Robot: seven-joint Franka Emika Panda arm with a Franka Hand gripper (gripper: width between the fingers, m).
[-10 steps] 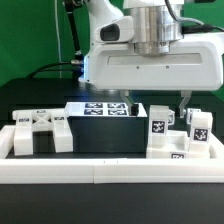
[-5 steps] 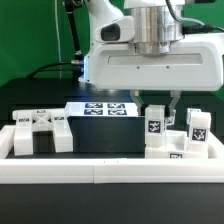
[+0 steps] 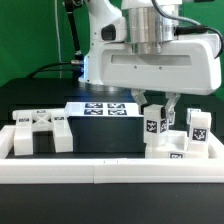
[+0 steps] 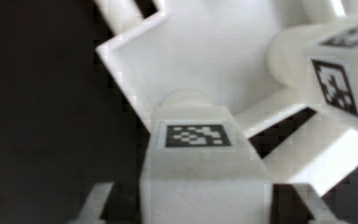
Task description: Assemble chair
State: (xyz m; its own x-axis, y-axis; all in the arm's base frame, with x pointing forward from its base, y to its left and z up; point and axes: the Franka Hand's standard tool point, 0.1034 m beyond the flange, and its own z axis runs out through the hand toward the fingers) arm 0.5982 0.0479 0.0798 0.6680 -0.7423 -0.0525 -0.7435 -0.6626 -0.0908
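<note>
My gripper (image 3: 158,108) hangs over the exterior view's right side of the table and is shut on a white chair part (image 3: 156,126) that carries a black-and-white tag. This part stands among other white chair pieces (image 3: 197,130). In the wrist view the same tagged part (image 4: 197,150) fills the space between my gripper (image 4: 197,205), and both fingers press its sides. A wider white chair piece (image 4: 176,60) lies beyond it. More chunky white chair parts (image 3: 40,131) sit at the exterior view's left.
The marker board (image 3: 105,108) lies flat behind the parts in the middle. A long low white border rail (image 3: 110,172) runs along the front edge. Bare black table top lies between the two groups of parts.
The jaws stood wide on either side of the tagged part a second ago and have closed on it. The part now stands upright in the grip.
</note>
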